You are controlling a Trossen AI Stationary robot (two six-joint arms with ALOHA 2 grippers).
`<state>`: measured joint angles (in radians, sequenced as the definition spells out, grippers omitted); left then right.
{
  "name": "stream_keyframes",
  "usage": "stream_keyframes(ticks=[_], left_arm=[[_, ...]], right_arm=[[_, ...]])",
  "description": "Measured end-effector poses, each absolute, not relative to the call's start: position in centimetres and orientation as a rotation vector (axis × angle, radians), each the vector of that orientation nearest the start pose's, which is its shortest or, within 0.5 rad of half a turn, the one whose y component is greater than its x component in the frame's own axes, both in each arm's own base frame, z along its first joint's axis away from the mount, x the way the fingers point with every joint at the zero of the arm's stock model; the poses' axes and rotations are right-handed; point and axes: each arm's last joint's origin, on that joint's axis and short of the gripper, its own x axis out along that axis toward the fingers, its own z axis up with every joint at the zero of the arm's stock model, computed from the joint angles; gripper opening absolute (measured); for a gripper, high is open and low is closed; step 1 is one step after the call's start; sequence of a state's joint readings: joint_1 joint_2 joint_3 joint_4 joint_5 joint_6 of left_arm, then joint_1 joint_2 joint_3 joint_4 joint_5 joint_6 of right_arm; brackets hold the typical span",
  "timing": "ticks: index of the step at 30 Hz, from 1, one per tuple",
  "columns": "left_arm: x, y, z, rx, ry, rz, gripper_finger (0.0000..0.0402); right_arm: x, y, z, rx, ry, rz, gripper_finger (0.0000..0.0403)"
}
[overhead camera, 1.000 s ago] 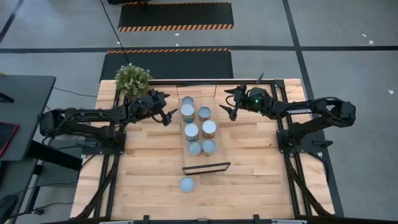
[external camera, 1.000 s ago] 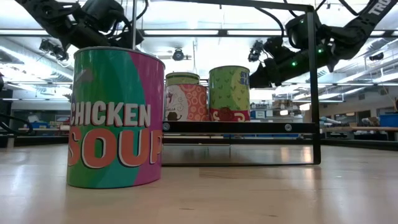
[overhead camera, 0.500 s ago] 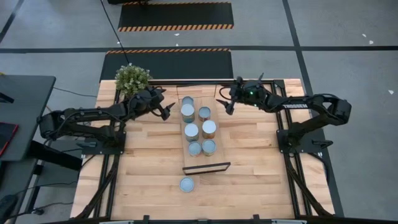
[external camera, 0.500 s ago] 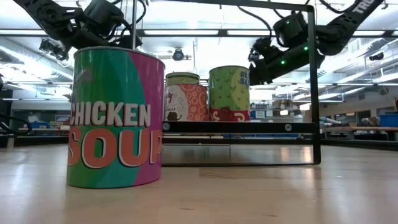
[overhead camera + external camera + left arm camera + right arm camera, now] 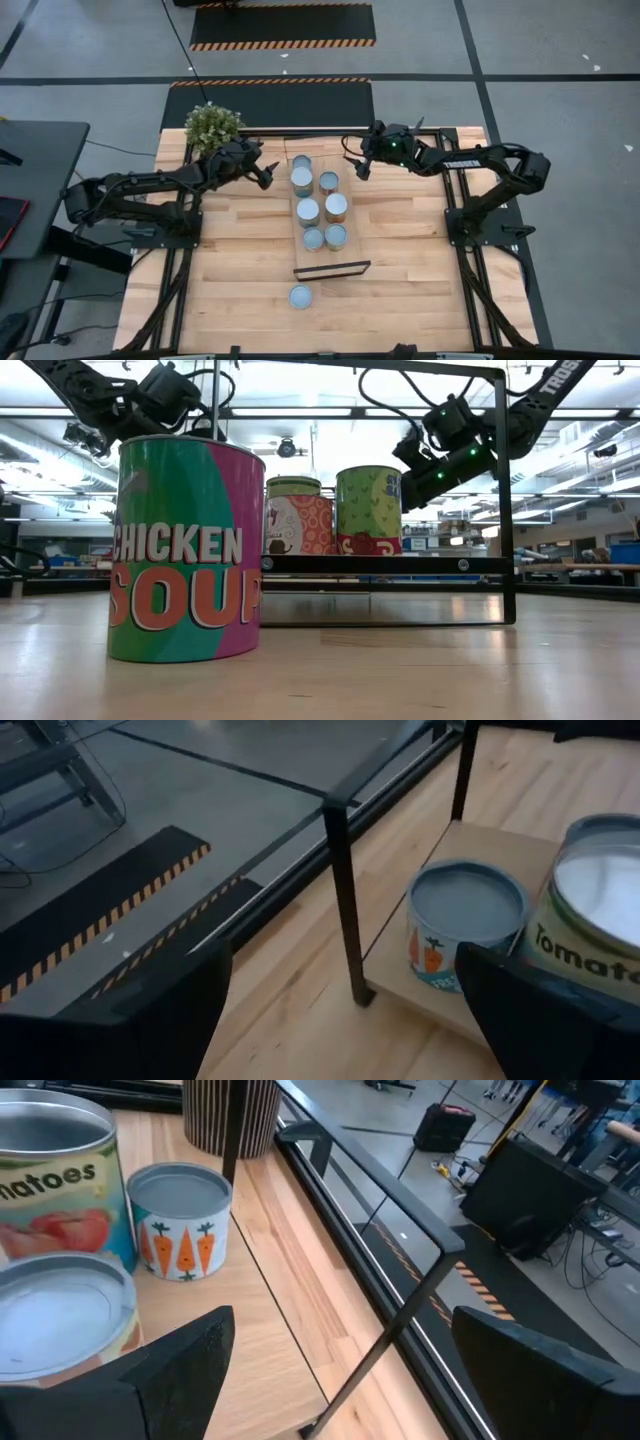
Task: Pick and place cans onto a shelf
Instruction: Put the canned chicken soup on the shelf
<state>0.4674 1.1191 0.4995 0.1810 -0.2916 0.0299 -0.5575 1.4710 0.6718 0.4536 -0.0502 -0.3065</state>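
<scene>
The shelf (image 5: 352,222), a pale board in a thin black frame, lies in the table's middle. Several cans stand on it, among them a carrot can (image 5: 302,161) at its far end and a tomato can (image 5: 302,181). One "Chicken Soup" can (image 5: 301,296) stands on the table near the front edge and looms large in the low view (image 5: 185,550). My left gripper (image 5: 270,172) hovers open and empty left of the shelf's far end, and the carrot can (image 5: 465,935) lies ahead of it. My right gripper (image 5: 357,166) hovers open and empty right of that end, facing the same can (image 5: 180,1220).
A potted green plant (image 5: 213,127) stands at the table's far left corner, just behind my left gripper. The shelf's black frame posts (image 5: 345,900) rise at its far end between the two grippers. Bare tabletop (image 5: 230,250) lies on both sides of the shelf.
My right gripper has gone toward the table's left and far edges, closing on the shelf's far end. My left gripper has drifted a little toward the far edge. Both stay open. The cans have not moved.
</scene>
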Motion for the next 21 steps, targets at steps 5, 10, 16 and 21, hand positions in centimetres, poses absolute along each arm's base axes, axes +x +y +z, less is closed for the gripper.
stream_keyframes(ticks=[5, 10, 16, 21], left_arm=[[20.0, 9.5, 21.3, 0.01, 0.439, 0.623, 0.0389], [20.4, 6.8, 21.9, 0.009, 0.421, 0.381, 0.0389], [20.0, 3.9, 20.9, -0.135, 0.548, 0.234, 0.0389], [19.9, 0.5, 20.2, -0.281, 0.639, 0.106, 0.0389]], right_arm=[[25.2, -14.5, 21.2, -0.199, 0.401, -0.429, 0.0382], [25.0, -12.2, 22.9, -0.2, 0.371, -0.387, 0.0382], [24.9, -8.2, 25.0, -0.197, 0.301, -0.267, 0.0382], [24.9, -4.8, 26.3, -0.21, 0.239, -0.178, 0.0382]])
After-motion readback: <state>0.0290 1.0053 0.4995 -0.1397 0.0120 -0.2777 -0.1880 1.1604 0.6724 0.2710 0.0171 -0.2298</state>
